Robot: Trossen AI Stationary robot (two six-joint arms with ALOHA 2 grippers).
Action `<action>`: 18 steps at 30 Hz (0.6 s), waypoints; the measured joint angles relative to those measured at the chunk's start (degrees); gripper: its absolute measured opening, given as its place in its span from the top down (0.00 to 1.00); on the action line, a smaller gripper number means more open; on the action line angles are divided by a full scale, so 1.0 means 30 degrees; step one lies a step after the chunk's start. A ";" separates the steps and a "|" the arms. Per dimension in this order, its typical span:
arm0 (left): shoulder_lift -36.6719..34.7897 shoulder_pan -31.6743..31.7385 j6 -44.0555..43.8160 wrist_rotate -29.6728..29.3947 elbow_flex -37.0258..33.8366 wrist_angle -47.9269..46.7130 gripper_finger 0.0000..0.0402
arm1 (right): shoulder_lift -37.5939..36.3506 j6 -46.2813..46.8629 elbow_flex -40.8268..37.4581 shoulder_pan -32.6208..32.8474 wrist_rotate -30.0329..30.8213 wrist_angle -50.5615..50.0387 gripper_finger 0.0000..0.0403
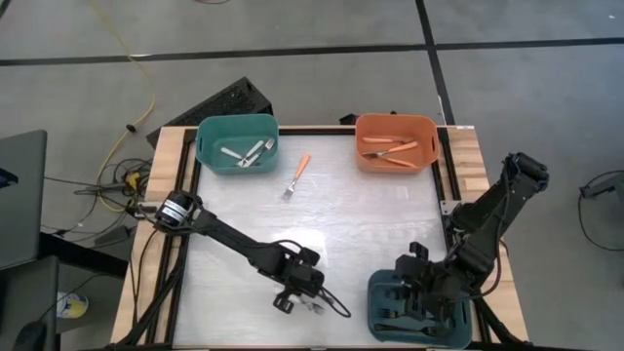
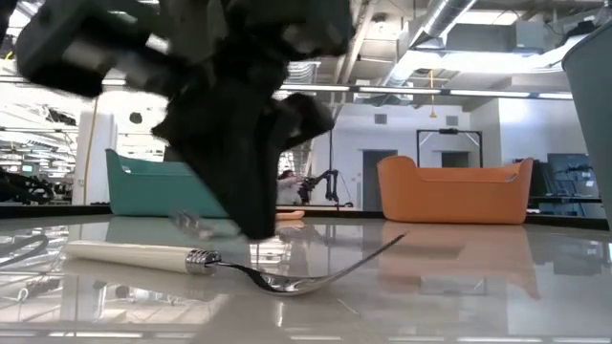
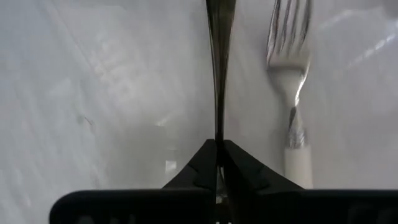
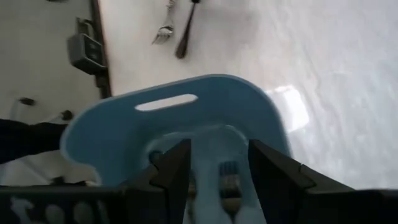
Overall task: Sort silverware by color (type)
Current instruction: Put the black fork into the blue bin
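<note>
A dark, all-black fork (image 3: 219, 68) is pinched by its thin handle between the fully closed fingers of the left gripper (image 3: 217, 163), low over the near middle of the table (image 1: 370, 210). Just beside it lies a white-handled fork (image 2: 191, 259), flat on the surface with its tines curving upward; the two are close but apart in the left wrist view. For the lift to go well, the black fork should be raised straight up so that the neighbouring fork is not dragged or flicked. The grip sits on a narrow stem, so a slip or a swing is judged likely if the move is hurried.

The dark blue bin (image 1: 385, 292) at the near right, where black pieces already lie, is judged the fitting place. The right gripper (image 4: 219, 163) hangs over that bin with its jaws parted and nothing between them, so room must be left there before the release. An orange-handled fork (image 1: 297, 176) lies unsorted between the teal bin (image 1: 207, 136), which holds white-handled pieces, and the orange bin (image 1: 366, 127), which holds orange ones.
</note>
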 joint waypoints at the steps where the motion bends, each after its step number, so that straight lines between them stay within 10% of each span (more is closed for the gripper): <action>1: 0.0000 0.0022 -0.0139 -0.0020 0.0240 -0.0057 0.99 | 0.0000 -0.0021 0.0000 0.0026 0.0150 -0.0193 0.55; 18: -0.1857 0.0531 0.0460 -0.3034 0.3872 -0.8885 1.00 | 0.0007 -0.1341 0.0000 -0.1590 0.0792 -0.0079 0.55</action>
